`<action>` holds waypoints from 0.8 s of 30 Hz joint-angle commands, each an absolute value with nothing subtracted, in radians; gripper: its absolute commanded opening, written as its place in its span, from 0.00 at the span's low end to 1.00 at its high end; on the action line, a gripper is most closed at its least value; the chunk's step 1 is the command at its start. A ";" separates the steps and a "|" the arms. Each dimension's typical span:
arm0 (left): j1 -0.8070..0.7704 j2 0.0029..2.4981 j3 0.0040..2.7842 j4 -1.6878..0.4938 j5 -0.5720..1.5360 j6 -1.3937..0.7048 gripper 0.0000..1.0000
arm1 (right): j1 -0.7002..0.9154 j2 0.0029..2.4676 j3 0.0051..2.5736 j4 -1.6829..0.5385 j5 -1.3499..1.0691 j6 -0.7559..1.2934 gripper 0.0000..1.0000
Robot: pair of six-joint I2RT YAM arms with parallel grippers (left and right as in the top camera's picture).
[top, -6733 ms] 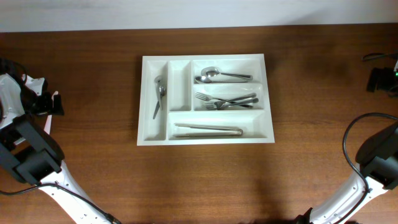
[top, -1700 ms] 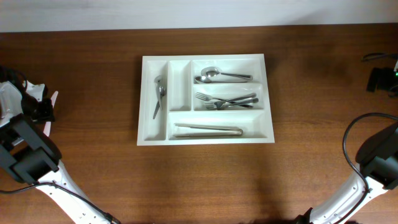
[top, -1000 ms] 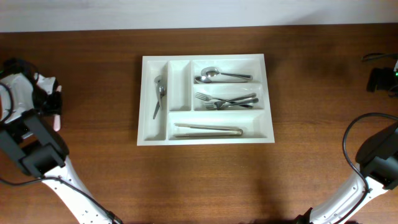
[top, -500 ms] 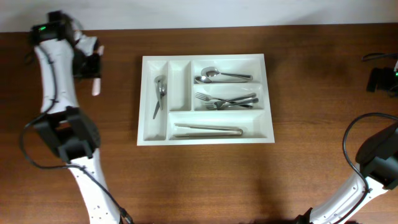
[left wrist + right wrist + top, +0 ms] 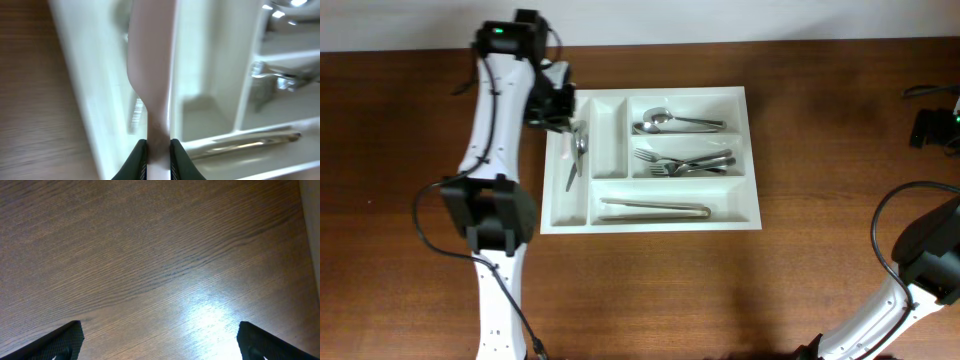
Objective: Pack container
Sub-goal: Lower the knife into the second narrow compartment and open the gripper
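Left hand is clamped on a pale flat utensil, plastic-knife-looking. It hangs over the far left corner of the white cutlery tray, which sits in the middle of the desk. Key bit: the leftmost narrow compartment is right underneath, and the utensil's long axis runs roughly along it. But I'd guess a shift right, then a lower-and-let-go in the empty narrow compartment next to it. Right hand is wide open holding nothing, over bare desk well off to the right, so it's not the nearer one.
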State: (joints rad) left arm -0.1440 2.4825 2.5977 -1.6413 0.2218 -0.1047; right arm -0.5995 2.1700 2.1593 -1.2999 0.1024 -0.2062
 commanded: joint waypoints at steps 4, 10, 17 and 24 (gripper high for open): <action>-0.232 2.484 2.615 -1.632 0.247 -0.273 0.02 | -0.596 2.153 2.157 -1.297 0.093 -0.202 0.99; -0.293 2.492 2.615 -1.611 0.112 -0.397 0.03 | -0.596 2.153 2.157 -1.297 0.093 -0.202 0.99; -0.311 2.516 2.601 -1.542 0.074 -0.416 0.06 | -0.596 2.153 2.157 -1.297 0.093 -0.202 0.99; -0.311 2.560 2.592 -1.480 0.056 -0.387 0.06 | -0.596 2.153 2.157 -1.297 0.093 -0.202 0.99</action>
